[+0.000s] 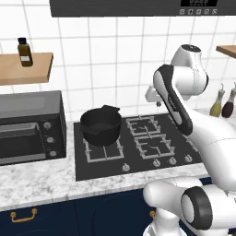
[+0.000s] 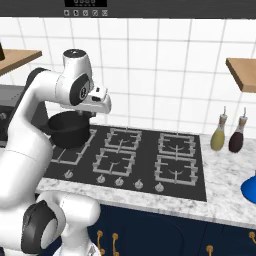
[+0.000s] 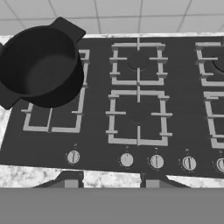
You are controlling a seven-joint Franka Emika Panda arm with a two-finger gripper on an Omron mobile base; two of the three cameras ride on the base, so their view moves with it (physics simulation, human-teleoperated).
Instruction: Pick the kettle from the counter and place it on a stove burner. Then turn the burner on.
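The kettle (image 2: 250, 186) showed as a glossy blue rounded shape at the far right edge of the right base view, cut off by the frame, sitting on the tabletop (image 2: 227, 167) to the right of the cooktop (image 2: 147, 162). The tabletop was a white-grey speckled stone slab over dark navy cabinets with brass handles. The cooktop was a flat black glass panel carrying five metal grates, each with a round centre, and a row of small round knobs (image 3: 126, 159) along its front edge. The middle front burner (image 3: 138, 116) lay bare, directly below the hand's camera.

A big black pot (image 1: 101, 125) with two flat side handles sat on the left burner. It was round, matte and dark inside, and nothing could be seen in it.

The hand (image 3: 109, 183) hung above the front of the cooktop, well apart from the kettle. Its two dark finger tips stood apart with nothing between them.

Two slim glass bottles (image 2: 229, 133), one olive and one dark red, stood upright side by side on the tabletop near the tiled wall, behind the kettle. A small brown bottle (image 1: 25, 52) with a pale label stood on a wooden shelf (image 1: 34, 69) at the left. Under it a grey toaster oven (image 1: 30, 126) with round dials rested on the tabletop, beside the cooktop.
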